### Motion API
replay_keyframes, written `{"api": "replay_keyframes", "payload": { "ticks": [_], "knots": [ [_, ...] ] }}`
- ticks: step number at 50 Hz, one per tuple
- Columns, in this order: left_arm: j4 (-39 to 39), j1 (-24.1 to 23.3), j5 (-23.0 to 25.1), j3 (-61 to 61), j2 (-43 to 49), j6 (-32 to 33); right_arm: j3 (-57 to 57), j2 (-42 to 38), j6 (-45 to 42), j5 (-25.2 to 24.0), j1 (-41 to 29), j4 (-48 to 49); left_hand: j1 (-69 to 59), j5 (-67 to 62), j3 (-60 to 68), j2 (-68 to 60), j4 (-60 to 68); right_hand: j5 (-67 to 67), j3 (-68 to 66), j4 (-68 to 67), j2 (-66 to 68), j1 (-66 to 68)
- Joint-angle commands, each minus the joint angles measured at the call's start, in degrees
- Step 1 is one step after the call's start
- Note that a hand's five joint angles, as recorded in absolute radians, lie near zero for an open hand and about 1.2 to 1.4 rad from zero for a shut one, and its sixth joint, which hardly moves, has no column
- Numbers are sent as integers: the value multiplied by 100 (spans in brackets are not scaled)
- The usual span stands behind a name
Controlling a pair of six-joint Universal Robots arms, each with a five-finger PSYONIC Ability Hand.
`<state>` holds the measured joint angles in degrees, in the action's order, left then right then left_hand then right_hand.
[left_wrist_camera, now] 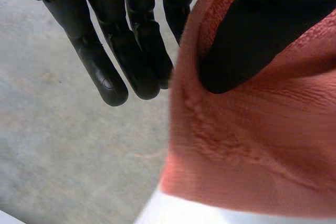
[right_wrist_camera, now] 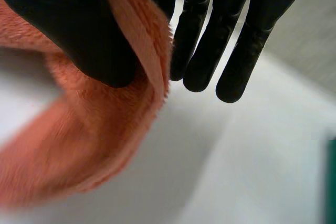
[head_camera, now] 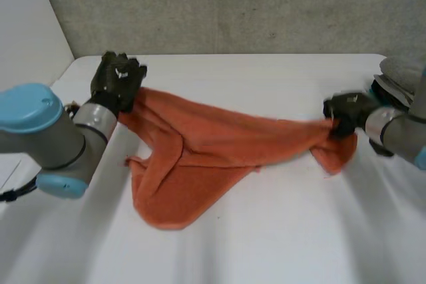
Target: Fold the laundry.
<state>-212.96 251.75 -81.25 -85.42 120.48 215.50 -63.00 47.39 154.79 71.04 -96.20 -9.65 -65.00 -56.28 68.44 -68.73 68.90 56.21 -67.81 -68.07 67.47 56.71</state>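
Observation:
An orange towel (head_camera: pixel 200 157) hangs stretched between my two hands above the white table (head_camera: pixel 266 244), its middle sagging down onto the tabletop. My left hand (head_camera: pixel 117 82) holds its left end at the far left; in the left wrist view the thumb (left_wrist_camera: pixel 252 40) presses the orange towel (left_wrist_camera: pixel 252 145) against the fingers (left_wrist_camera: pixel 131 61). My right hand (head_camera: pixel 347 114) holds the right end; in the right wrist view its thumb (right_wrist_camera: pixel 79 30) pinches the towel's edge (right_wrist_camera: pixel 142 40) against the fingers (right_wrist_camera: pixel 210 51). A short flap of towel hangs below the right hand.
A grey concrete wall (head_camera: pixel 233 4) stands behind the table's far edge. Some grey folded cloth (head_camera: pixel 403 74) lies at the far right of the table. A dark green edge (right_wrist_camera: pixel 331 182) shows beside the right hand.

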Motion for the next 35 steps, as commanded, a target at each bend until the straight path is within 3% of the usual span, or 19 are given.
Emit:
{"api": "replay_keyframes", "payload": {
  "ticks": [1, 4, 8, 16, 24, 29, 35],
  "knots": [
    [-517, 93, -408, 1974, 459, 19, 666, 622, 579, 427, -391, 2473, -1500, -1372, 1156, -1127, 1110, 1379, -1219, -1193, 1253, 2329],
    [-1176, 190, -857, 2810, 424, -8, 710, 956, 518, 1007, -619, 3993, -1500, -1372, 1156, -1127, 1110, 1379, -1219, -1193, 1253, 2329],
    [-1854, 278, -1130, 3496, 389, -25, 929, 1264, 447, 1482, -734, 4779, -1500, -1372, 1156, -1127, 1110, 1379, -1219, -1193, 1253, 2329],
    [-1837, 322, -1104, 3068, -33, -350, 1308, 1256, 430, 1483, -734, 4209, -1500, -1372, 1156, -1127, 1110, 1379, -1219, -1193, 1253, 2329],
    [-1846, 375, -893, 1626, -7, -430, 456, 1097, 193, 1176, -734, 4050, -1500, -1372, 1156, -1127, 1110, 1379, -1219, -1193, 1253, 2329],
    [-1837, 401, -840, 914, 177, -430, -333, 765, -324, 737, -734, 4015, -1500, -1372, 1156, -1127, 1110, 1379, -1219, -1193, 1253, 2329],
    [-1740, 410, -832, 158, 678, -351, -924, 228, -1037, 613, -743, 3769, -1500, -1372, 1156, -1127, 1110, 1379, -1219, -1193, 1253, 2329]
  ]
}}
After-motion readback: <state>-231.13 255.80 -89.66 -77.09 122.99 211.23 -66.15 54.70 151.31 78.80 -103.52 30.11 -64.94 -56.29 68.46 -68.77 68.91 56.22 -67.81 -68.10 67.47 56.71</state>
